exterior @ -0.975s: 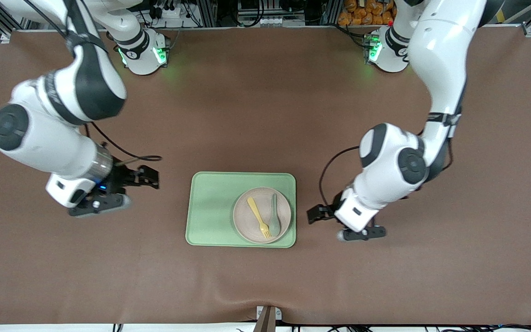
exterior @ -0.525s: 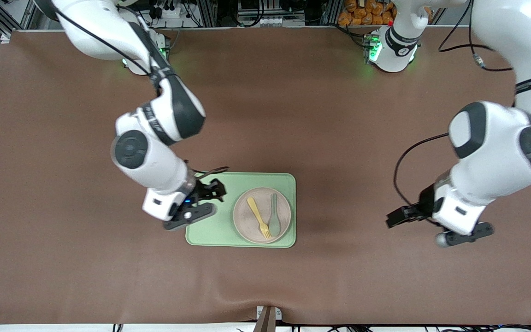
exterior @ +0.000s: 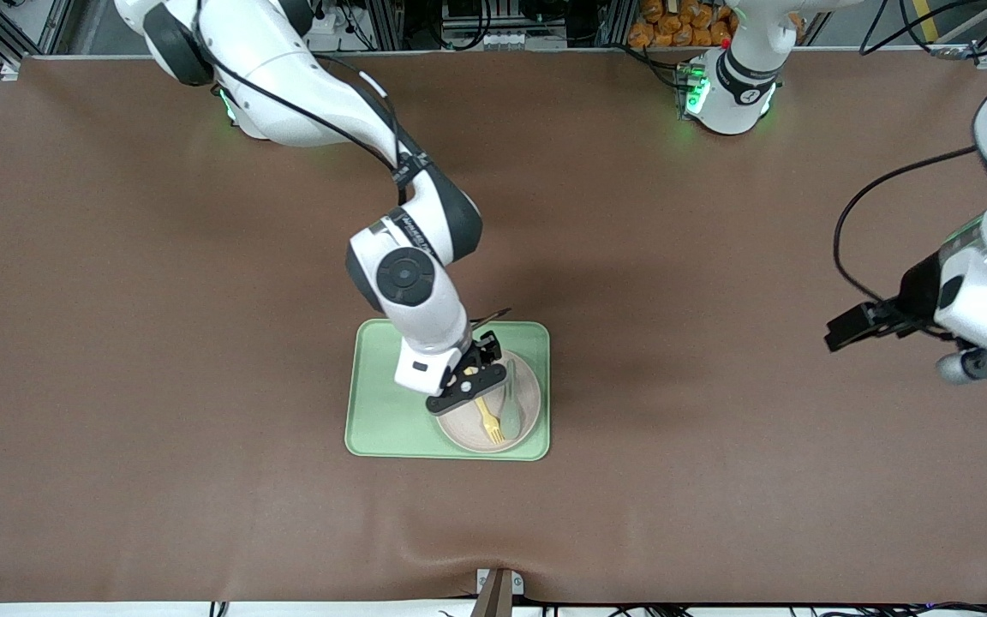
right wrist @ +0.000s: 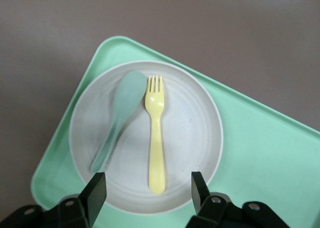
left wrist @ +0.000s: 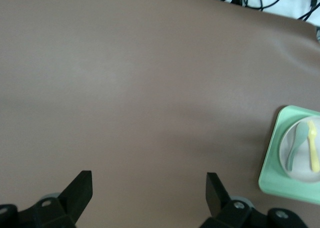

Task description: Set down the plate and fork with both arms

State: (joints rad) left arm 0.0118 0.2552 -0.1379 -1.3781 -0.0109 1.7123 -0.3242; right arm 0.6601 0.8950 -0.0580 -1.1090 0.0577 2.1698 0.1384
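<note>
The off-white plate [exterior: 532, 403] lies on the pale-green tray [exterior: 382, 403], at the tray's end toward the left arm. The pale-yellow fork [exterior: 487, 418] lies in the plate beside a grey-green spoon [exterior: 511, 411]. My right gripper [exterior: 459, 396] hangs over the plate. In the right wrist view it [right wrist: 147, 188] is open, its fingers either side of the fork's [right wrist: 156, 138] handle end, above the plate [right wrist: 195, 128]. My left gripper [exterior: 986, 364] is over bare table near the left arm's end. It [left wrist: 147, 188] is open and empty.
The brown table mat [exterior: 716, 480] surrounds the tray on every side. The left wrist view shows the tray [left wrist: 280, 175] with the plate [left wrist: 300, 168] at its edge. The arm bases [exterior: 725, 90] stand along the table edge farthest from the front camera.
My right arm has swung from its end of the table to over the plate. My left arm has moved away from the tray toward its own end of the table.
</note>
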